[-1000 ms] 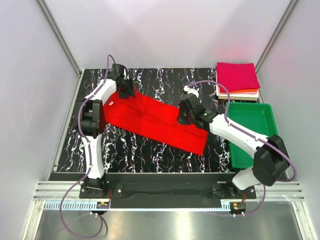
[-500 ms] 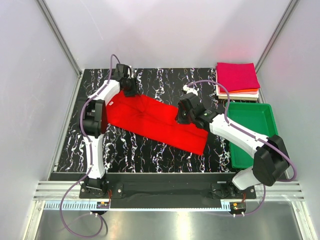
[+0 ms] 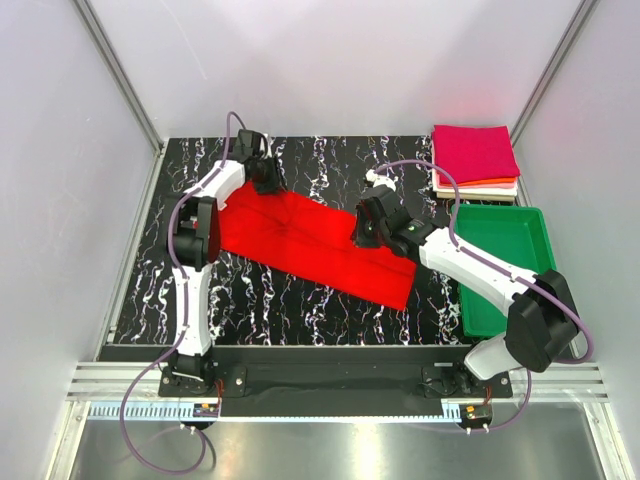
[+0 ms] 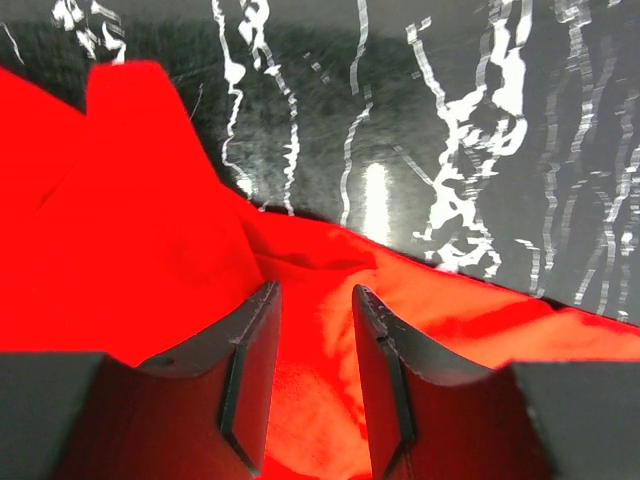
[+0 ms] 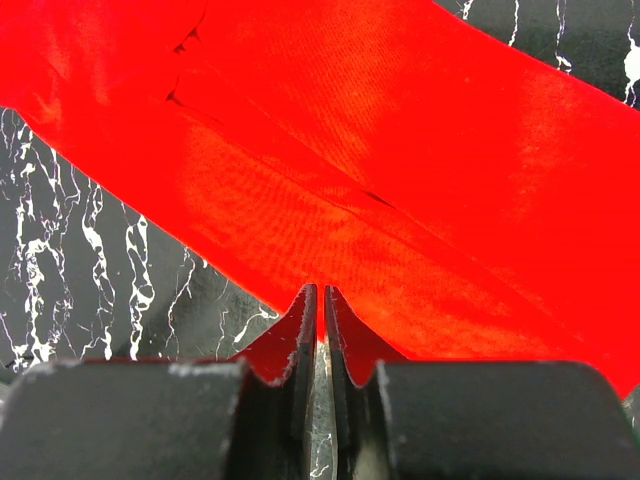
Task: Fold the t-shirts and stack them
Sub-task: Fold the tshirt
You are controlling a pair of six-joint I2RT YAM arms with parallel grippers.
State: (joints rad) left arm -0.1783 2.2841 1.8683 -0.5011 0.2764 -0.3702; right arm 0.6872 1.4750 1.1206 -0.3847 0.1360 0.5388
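You see a black marbled surface (image 3: 280, 300); on it lie a spread red t-shirt (image 3: 310, 245); a folded shirt stack (image 3: 475, 155); a green tray (image 3: 510, 235).

Bare tabletop (image 3: 250, 300) lies free along my near edge; a red shirt (image 3: 300, 240) spans the middle, while a green tray (image 3: 500, 265) and folded shirts (image 3: 475, 155) block the right edge.

Table (image 3: 300, 165): black with white veins.
Red t-shirt (image 3: 310, 245): lies flat as a long band, slanting from far left to near right.
Left gripper (image 3: 262, 178): at the shirt's far-left end.
Right gripper (image 3: 365, 228): at the shirt's far edge, right of its middle.
Folded stack (image 3: 475, 155): far-right corner, with magenta on top and orange and white beneath.
Green tray (image 3: 505, 265): just nearer than the stack.
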